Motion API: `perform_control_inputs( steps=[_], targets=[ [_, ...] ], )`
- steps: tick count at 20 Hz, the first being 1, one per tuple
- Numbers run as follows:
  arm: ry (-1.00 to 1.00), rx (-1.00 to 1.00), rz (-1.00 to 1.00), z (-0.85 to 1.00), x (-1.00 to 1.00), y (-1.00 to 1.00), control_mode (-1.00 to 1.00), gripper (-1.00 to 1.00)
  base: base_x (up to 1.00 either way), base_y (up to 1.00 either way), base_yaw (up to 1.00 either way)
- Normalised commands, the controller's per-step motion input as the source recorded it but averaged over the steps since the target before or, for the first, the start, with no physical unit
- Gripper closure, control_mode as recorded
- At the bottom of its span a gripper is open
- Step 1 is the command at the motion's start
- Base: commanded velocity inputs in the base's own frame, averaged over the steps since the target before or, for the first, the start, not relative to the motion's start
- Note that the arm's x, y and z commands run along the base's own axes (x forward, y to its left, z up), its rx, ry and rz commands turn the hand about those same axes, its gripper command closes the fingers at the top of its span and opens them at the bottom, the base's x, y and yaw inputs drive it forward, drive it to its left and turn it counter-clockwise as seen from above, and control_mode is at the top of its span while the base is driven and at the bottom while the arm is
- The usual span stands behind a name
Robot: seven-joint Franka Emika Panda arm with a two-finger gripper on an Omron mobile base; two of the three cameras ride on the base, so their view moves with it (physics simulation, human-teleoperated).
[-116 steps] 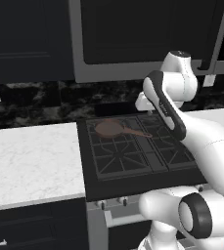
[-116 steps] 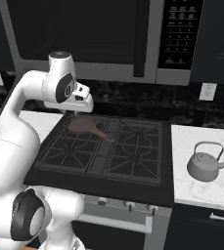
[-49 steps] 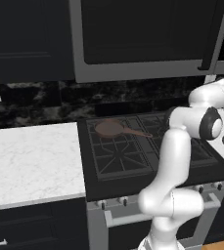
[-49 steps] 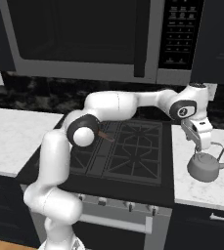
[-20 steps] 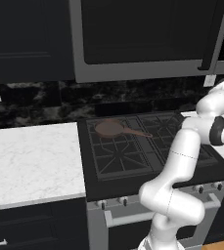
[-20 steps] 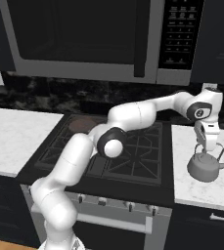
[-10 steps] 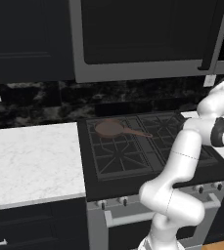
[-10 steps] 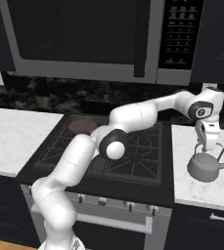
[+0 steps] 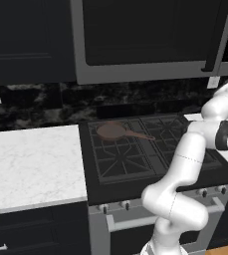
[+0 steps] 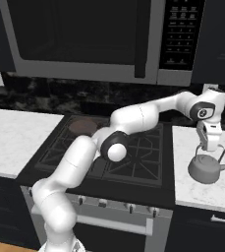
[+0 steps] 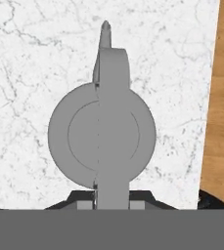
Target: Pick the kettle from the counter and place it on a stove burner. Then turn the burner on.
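Note:
The silver-grey kettle (image 10: 206,170) stands on the white marble counter (image 10: 202,193) to the right of the stove, spout pointing right. My gripper (image 10: 210,146) reaches straight down onto the top of its arched handle. In the hand view I look down on the kettle's round body (image 11: 72,136). Its handle (image 11: 112,97) runs up the middle, and my gripper (image 11: 112,199) is shut on it, dark fingertips (image 11: 81,197) pressed to either side. The stove burner (image 10: 142,150) nearest the kettle is bare, its black grate just left of the counter edge.
A copper-brown long-handled pan (image 10: 82,126) sits on the back left burner, also seen as the pan (image 9: 113,131) from the other side. Stove knobs (image 10: 131,208) line the front panel. A microwave (image 10: 84,37) hangs above. Wooden floor (image 11: 222,97) lies past the counter's edge.
The jaws have closed from wide open onto the kettle's handle. The arm has moved from over the stove to the kettle, and the kettle has stayed where it was.

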Motion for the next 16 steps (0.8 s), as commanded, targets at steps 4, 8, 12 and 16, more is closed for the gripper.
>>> perform_control_inputs(
  steps=[4,8,12,16],
  targets=[
    [-0.06,-0.1,-0.01,0.0,-0.71,0.41,-1.0,1.0,0.0,0.0,0.0],
    [-0.1,-0.1,0.0,0.06,-0.69,0.58,-1.0,1.0,0.0,0.0,0.0],
    [-0.1,0.0,0.04,0.05,-0.72,0.26,-1.0,1.0,0.0,0.0,0.0],
    [-0.13,0.0,0.2,0.0,-0.66,0.21,-1.0,1.0,0.0,0.0,0.0]
  ],
)
